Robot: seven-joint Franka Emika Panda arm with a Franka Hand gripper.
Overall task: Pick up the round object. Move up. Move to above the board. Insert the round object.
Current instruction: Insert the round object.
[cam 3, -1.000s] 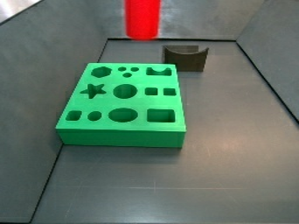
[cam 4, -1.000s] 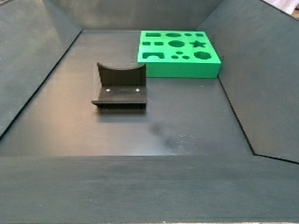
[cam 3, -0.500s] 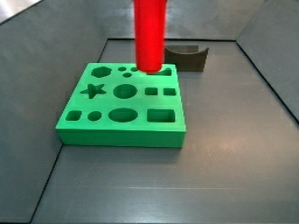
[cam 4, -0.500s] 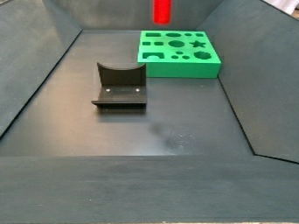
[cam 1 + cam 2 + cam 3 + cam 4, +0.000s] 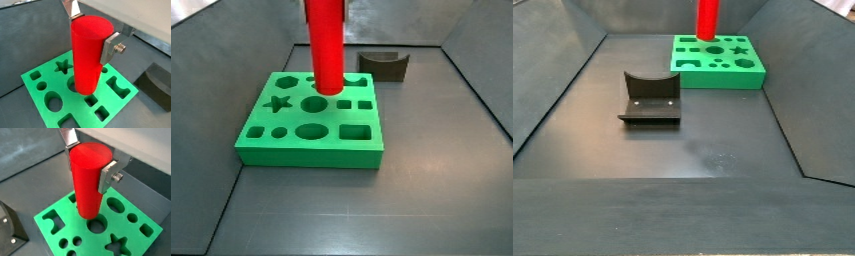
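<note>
Round object [image 5: 326,45], red cylinder, upright, clamped near its top between silver plates of end effector [image 5: 90,31]. Lower than half a second ago: previously hanging above upper middle of green board [image 5: 311,118], now lower end still above board top in a side view, over large circular hole [image 5: 97,225] seen in a wrist view. Contact with hole rim not yet made. Fixture [image 5: 649,98] well apart at centre left of table [image 5: 714,150], unused. Judgement: move above board complete; insertion not yet begun, alignment with hole appears close.
</note>
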